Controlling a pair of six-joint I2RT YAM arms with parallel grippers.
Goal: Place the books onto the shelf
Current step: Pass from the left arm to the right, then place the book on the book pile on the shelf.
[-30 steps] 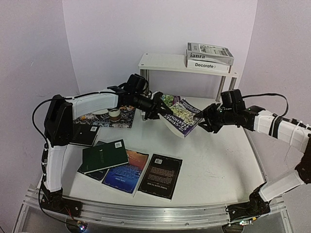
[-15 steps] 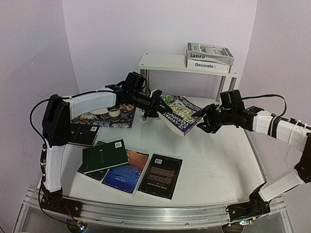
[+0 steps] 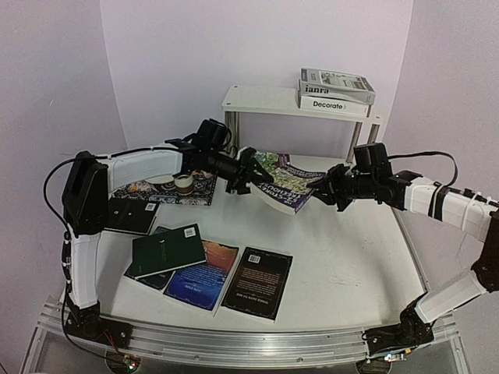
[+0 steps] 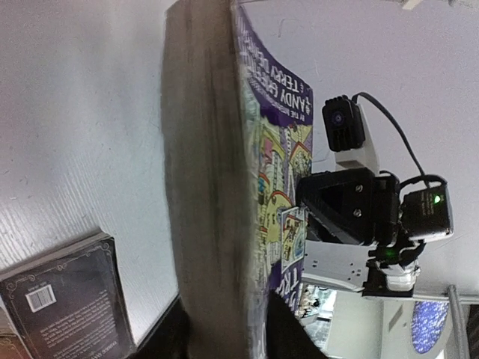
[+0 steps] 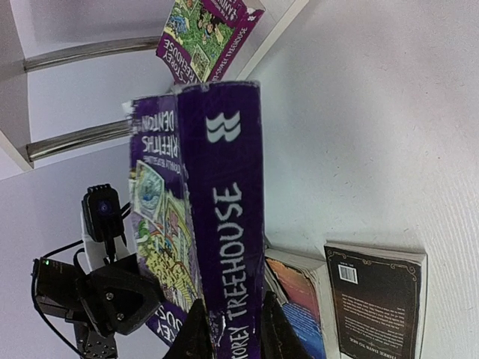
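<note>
A purple "Storey Treehouse" book (image 3: 282,189) hangs above the table in front of the shelf (image 3: 261,100), held between both arms. My left gripper (image 3: 248,178) (image 4: 224,329) has a finger on each side of its page edge. My right gripper (image 3: 327,191) (image 5: 230,321) is shut on its spine (image 5: 224,194). A second Treehouse book (image 5: 209,34) (image 3: 271,160) lies on the shelf's lower board. "janra" (image 3: 337,80) lies on "Decorate" (image 3: 334,103) on the top board. Dark green (image 3: 165,251), blue (image 3: 201,276) and black (image 3: 257,282) books lie on the table.
A patterned placemat (image 3: 160,192) with a small cup (image 3: 183,183) lies at the left, behind my left arm. Another dark book (image 3: 134,216) lies in front of it. Chrome shelf legs (image 3: 231,128) stand just behind the held book.
My right gripper has moved left and closed on the book's spine. The left gripper and the book have shifted slightly left, and the left jaws look a little looser.
</note>
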